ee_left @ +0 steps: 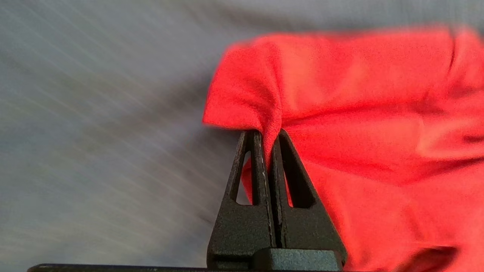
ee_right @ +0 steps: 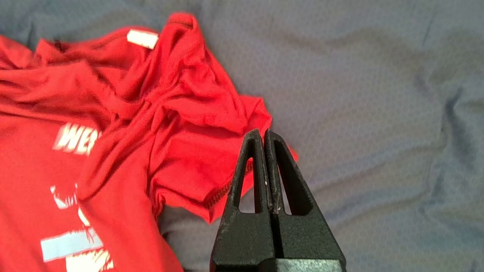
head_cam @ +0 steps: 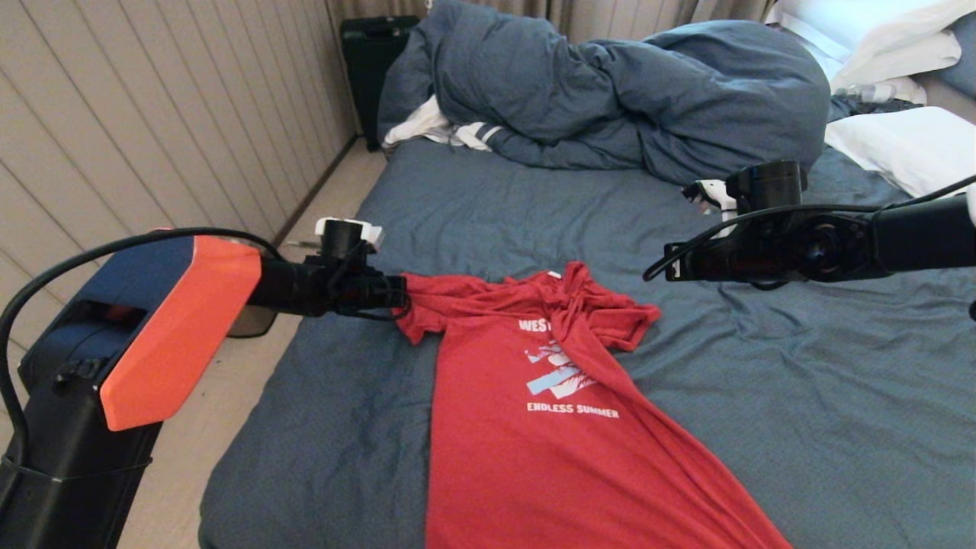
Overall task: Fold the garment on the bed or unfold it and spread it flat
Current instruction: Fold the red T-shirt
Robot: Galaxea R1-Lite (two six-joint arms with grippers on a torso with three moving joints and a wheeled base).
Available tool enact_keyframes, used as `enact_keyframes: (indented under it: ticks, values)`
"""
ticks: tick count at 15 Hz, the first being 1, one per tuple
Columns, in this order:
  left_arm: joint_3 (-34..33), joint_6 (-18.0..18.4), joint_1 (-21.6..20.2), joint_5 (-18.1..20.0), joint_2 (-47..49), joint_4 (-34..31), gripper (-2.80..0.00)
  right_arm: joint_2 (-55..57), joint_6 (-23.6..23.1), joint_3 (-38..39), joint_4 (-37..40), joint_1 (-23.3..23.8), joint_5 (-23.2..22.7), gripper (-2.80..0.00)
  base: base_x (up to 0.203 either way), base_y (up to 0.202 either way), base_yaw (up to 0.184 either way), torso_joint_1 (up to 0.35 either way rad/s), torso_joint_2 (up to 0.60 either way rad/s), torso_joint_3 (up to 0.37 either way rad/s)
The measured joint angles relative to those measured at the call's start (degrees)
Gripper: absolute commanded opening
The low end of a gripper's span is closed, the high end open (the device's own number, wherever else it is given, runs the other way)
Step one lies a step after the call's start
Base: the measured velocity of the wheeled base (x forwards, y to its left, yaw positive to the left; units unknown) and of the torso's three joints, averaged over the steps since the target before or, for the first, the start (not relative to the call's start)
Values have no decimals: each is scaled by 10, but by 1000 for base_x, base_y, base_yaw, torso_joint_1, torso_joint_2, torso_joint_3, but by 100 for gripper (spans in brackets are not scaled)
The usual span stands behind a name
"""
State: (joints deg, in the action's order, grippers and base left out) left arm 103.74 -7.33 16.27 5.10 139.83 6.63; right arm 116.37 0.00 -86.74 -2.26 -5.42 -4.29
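wall [head_cam: 152, 114] – pale vertical panelling | floor [head_cam: 229, 396] – light | curtain [head_cam: 610, 11] – beige, behind

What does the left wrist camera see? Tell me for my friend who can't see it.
The left gripper is shut, pinching a fold of the red T-shirt. Behind the shirt lies the dark blue-grey sheet.

Red T-shirt [head_cam: 534, 427]: "WES…", "ENDLESS SUMMER".

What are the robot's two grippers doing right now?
Left gripper: closed, pinching a fold of the red short-sleeved T-shirt.
Right gripper: closed, holding nothing, above the shirt.
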Motion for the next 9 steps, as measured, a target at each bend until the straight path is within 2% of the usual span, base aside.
enact_keyframes:
  ticks: [4,9]
  values:
    - [21,53,-25,2,-3,2,-280,0,0,-9,1,-4,0,-280,0,0,0,0,0,0]
    - [25,75,-44,4,10,9,-280,13,0,-27,3,-11,2,-280,0,0,0,0,0,0]
